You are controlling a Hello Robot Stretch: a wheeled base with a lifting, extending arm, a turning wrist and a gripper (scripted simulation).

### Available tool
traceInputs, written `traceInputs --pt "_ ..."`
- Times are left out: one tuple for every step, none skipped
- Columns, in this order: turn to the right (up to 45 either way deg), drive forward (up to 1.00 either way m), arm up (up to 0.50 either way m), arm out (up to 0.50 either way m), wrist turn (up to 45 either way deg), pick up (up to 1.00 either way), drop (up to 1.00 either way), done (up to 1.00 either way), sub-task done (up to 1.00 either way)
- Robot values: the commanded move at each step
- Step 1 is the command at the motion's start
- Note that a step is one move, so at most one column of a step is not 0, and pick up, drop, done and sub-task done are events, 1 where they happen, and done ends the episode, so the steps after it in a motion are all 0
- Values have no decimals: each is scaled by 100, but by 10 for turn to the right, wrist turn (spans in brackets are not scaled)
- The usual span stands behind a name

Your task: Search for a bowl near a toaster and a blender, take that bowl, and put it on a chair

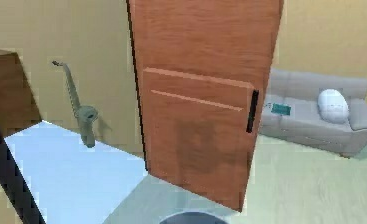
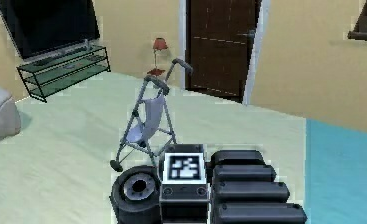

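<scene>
Forward view: big door [image 1: 206,100] in middle, close in front. Horn [image 1: 76,105] leans on wall left of big door. Light blue floor under horn. Cupboard [image 1: 9,90] at far left edge. Sofa [image 1: 311,125] right of big door, farther back. Pillow [image 1: 334,105] and small flat thing [image 1: 281,108] lie on sofa.

Arm side view: stroller [image 2: 146,115] stands mid floor. TV [image 2: 51,25] at back left, on low stand [image 2: 66,72]. Back door [image 2: 221,45] in far wall behind stroller. Small lamp [image 2: 161,45] left of back door.
</scene>
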Motion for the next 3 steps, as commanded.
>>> traceInputs --pt "0 75 0 0 0 0 0 0 0" --pt "-450 0 0 0 0 0 0 0 0" --pt "-150 0 0 0 0 0 0 0 0"
